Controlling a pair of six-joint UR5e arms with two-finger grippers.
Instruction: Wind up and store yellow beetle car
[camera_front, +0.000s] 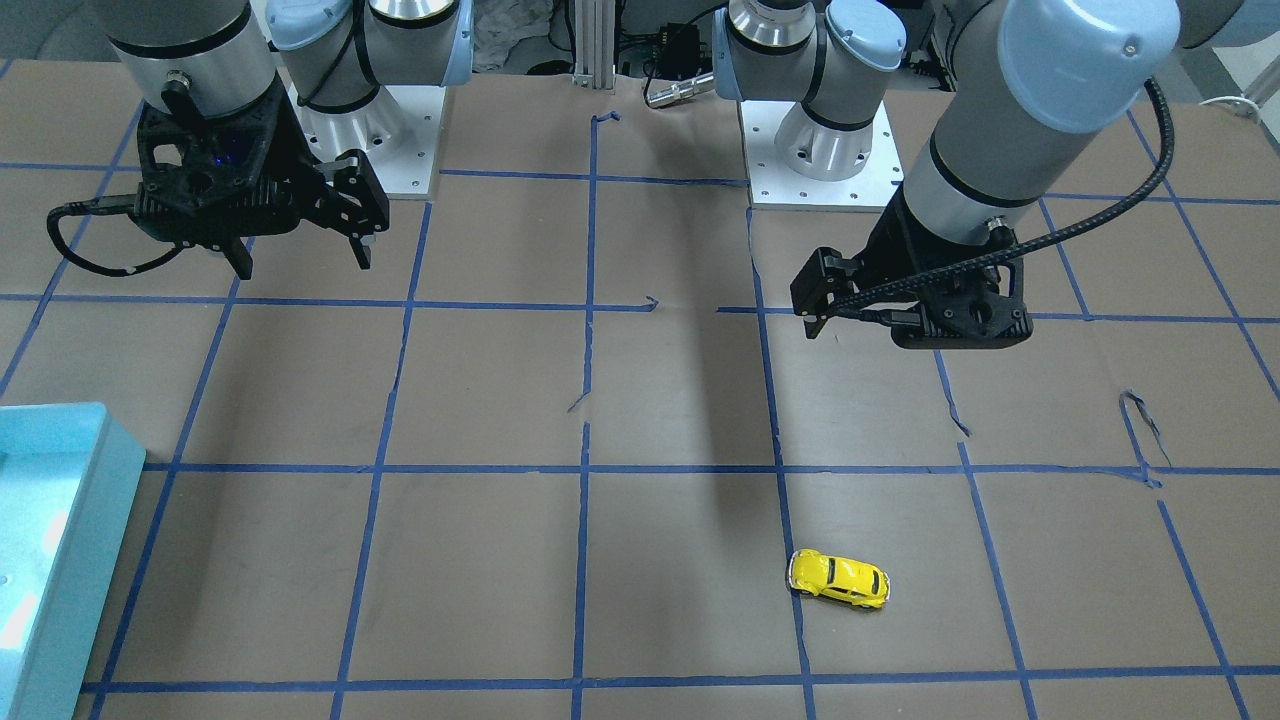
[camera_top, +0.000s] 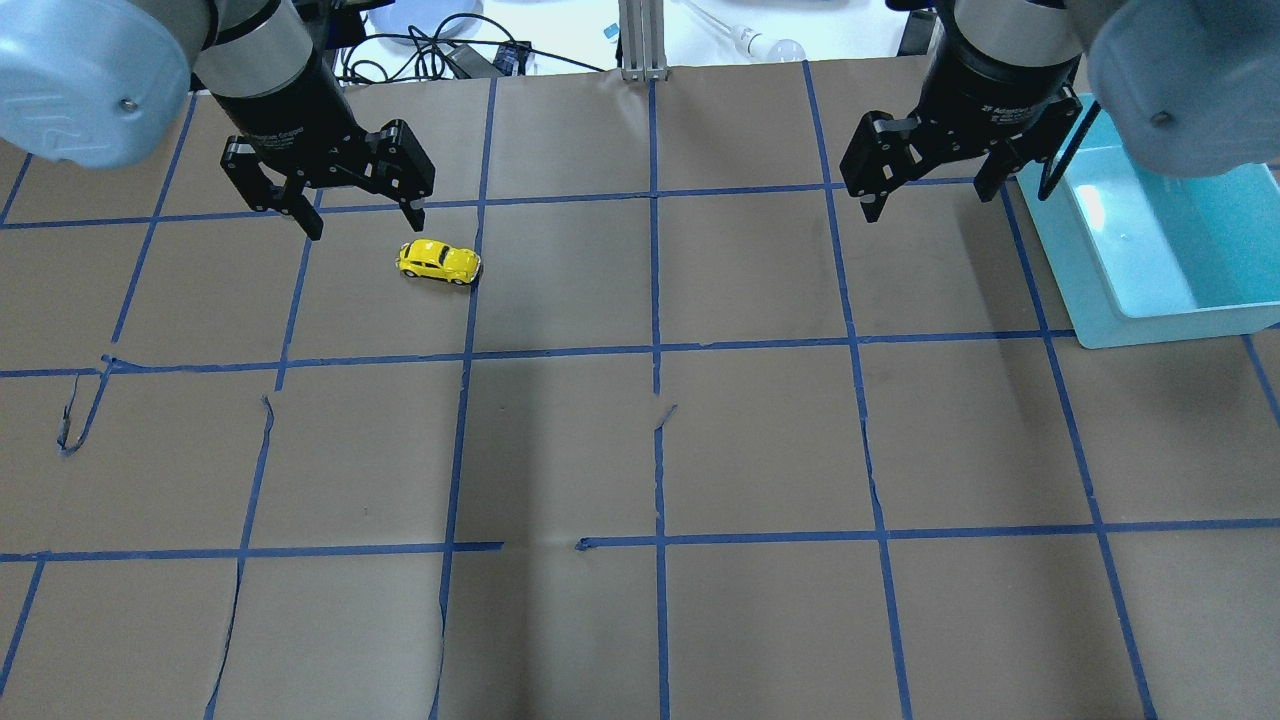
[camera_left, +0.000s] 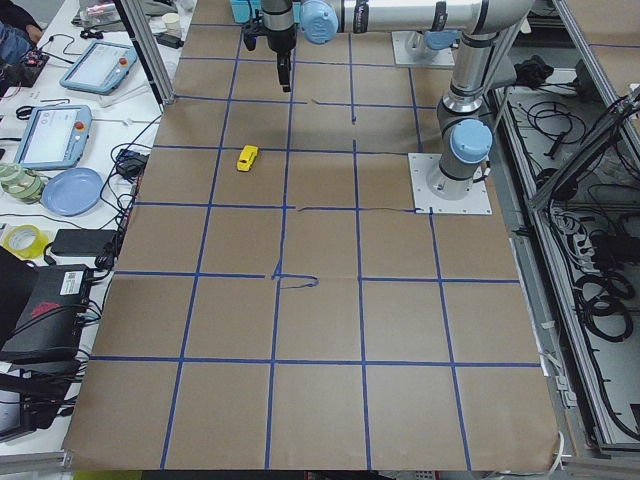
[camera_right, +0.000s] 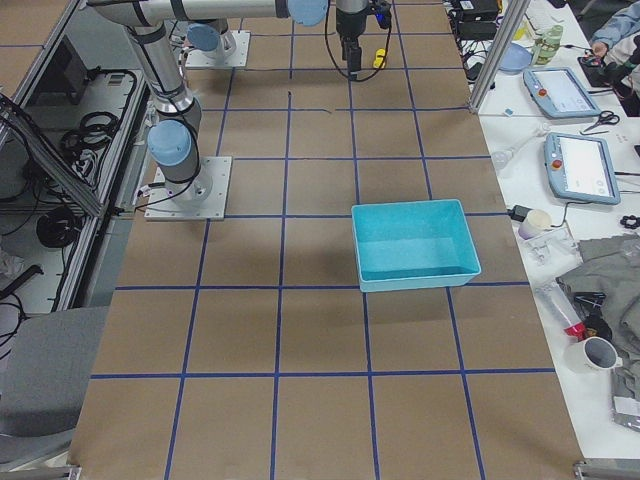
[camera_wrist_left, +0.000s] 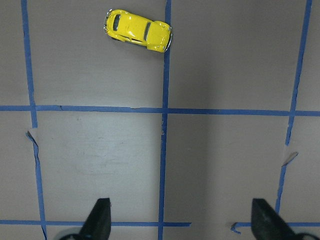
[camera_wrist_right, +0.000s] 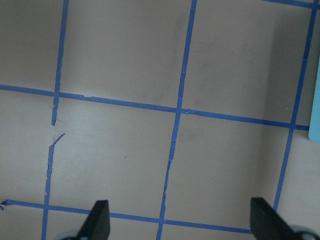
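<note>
The yellow beetle car (camera_top: 438, 261) stands on its wheels on the brown paper, beside a blue tape line. It also shows in the front view (camera_front: 838, 578) and at the top of the left wrist view (camera_wrist_left: 138, 36). My left gripper (camera_top: 363, 222) is open and empty. It hovers above the table just behind the car and does not touch it; its fingertips (camera_wrist_left: 98, 220) show wide apart. My right gripper (camera_top: 930, 195) is open and empty, raised next to the teal bin (camera_top: 1150, 300), far from the car.
The teal bin (camera_front: 60, 560) stands on my right and holds nothing I can see. The brown paper has a blue tape grid and a few tears (camera_top: 85, 410). Tablets and cables lie on the side desk (camera_left: 55, 135).
</note>
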